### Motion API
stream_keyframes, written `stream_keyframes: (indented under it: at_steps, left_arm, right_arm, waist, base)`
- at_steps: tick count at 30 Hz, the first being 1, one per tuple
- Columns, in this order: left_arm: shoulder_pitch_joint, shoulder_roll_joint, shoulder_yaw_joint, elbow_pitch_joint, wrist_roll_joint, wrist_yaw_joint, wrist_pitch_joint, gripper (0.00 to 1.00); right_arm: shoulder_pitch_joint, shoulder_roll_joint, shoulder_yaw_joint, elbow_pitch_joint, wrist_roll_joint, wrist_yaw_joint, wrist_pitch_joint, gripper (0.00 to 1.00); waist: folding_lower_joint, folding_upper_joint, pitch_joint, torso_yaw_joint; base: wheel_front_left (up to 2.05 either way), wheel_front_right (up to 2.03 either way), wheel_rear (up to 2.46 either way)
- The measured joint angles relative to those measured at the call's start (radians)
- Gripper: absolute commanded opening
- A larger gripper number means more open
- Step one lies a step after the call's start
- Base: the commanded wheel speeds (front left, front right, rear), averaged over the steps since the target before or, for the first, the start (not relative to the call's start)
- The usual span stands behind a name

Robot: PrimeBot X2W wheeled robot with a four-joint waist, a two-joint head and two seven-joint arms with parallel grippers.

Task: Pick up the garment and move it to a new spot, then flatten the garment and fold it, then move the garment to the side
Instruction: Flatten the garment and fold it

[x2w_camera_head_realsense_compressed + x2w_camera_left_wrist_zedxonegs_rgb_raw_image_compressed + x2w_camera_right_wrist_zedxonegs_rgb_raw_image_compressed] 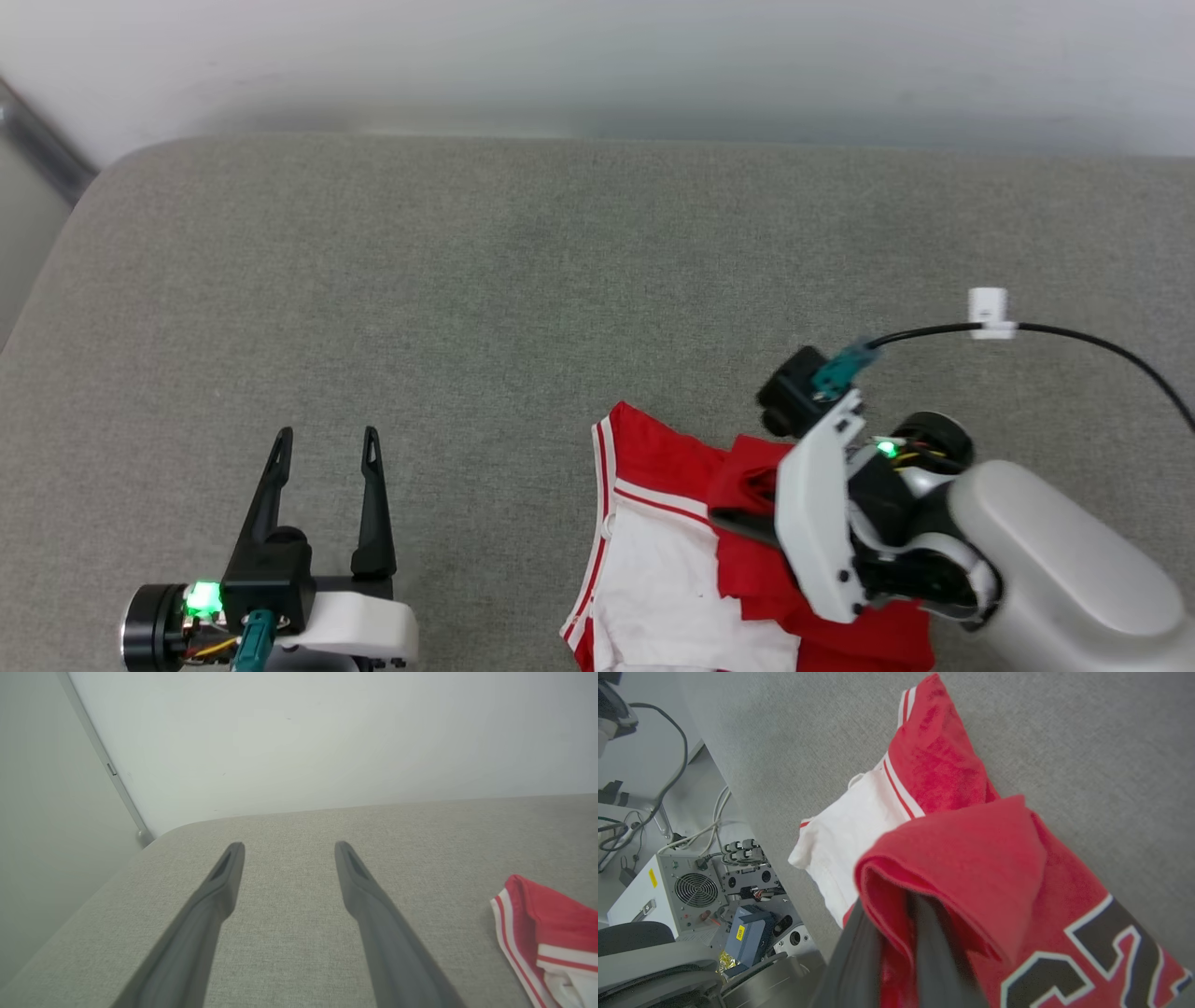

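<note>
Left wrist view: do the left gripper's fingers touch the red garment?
No, the fingers of the left gripper stand open over bare grey surface, and the garment lies apart to their right.

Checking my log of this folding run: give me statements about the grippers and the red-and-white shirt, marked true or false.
1. The left gripper is open over bare grey upholstered cushion. True.
2. The red jersey T-shirt with white sleeves lies spread flat. False: it is bunched, folded over itself.
3. The right gripper pinches a fold of the T-shirt's red fabric. True.
4. The left gripper touches the T-shirt. False: it is apart from it.
</note>
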Motion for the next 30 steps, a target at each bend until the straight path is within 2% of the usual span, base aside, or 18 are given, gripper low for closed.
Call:
stream_keyframes:
  at_steps: [7, 14, 16, 17, 18, 23, 26, 30]
  left_arm:
    - [-0.033, -0.012, -0.006, 0.007, 0.006, -0.009, 0.0, 1.0]
    - [-0.036, -0.02, 0.008, 0.014, 0.006, -0.009, 0.0, 1.0]
    - [-0.033, -0.02, 0.016, 0.019, 0.006, -0.009, 0.0, 1.0]
    - [-0.03, -0.02, 0.017, 0.021, 0.006, -0.009, 0.0, 1.0]
    - [-0.028, -0.021, 0.018, 0.021, 0.006, -0.009, 0.0, 1.0]
    - [-0.001, -0.021, 0.024, 0.022, 0.007, -0.011, 0.0, 1.0]
    - [0.015, -0.021, 0.031, 0.021, 0.007, -0.012, 0.0, 1.0]
    - [0.036, -0.02, 0.037, 0.019, 0.008, -0.013, 0.0, 1.0]
  right_arm:
    - [-0.084, 0.077, 0.16, 0.189, -0.034, 0.0, -0.042, 0.0]
    - [-0.125, 0.088, 0.274, 0.282, -0.034, 0.0, -0.142, 0.0]
    - [-0.128, 0.086, 0.283, 0.287, -0.012, 0.0, -0.182, 0.22]
    - [-0.13, 0.081, 0.292, 0.282, -0.008, 0.0, -0.2, 0.44]
    - [-0.135, 0.072, 0.296, 0.271, -0.007, 0.0, -0.225, 1.0]
    - [-0.16, -0.013, 0.267, 0.181, -0.023, 0.0, -0.393, 1.0]
    - [-0.161, -0.054, 0.178, 0.168, -0.078, 0.0, -0.537, 1.0]
    - [-0.132, -0.061, -0.013, 0.201, -0.209, 0.0, -0.737, 1.0]
  waist:
    - [0.0, 0.0, 0.042, 0.019]
    - [0.0, 0.0, 0.051, 0.023]
    - [0.0001, 0.0, 0.04, 0.017]
    - [0.0001, 0.0, 0.033, 0.013]
    - [0.0, 0.0, 0.025, 0.01]
    - [0.0, 0.0, -0.021, -0.014]
    - [0.0, 0.0, -0.047, -0.031]
    - [0.0, 0.0, -0.075, -0.055]
  base:
    - [0.0, 0.0, 0.0]
    - [0.0, 0.0, 0.0]
    - [0.0, 0.0, 0.0]
    - [0.0, 0.0, 0.0]
    - [0.0, 0.0, 0.0]
    - [0.0, 0.0, 0.0]
    - [0.0, 0.0, 0.0]
    - [0.0, 0.0, 0.0]
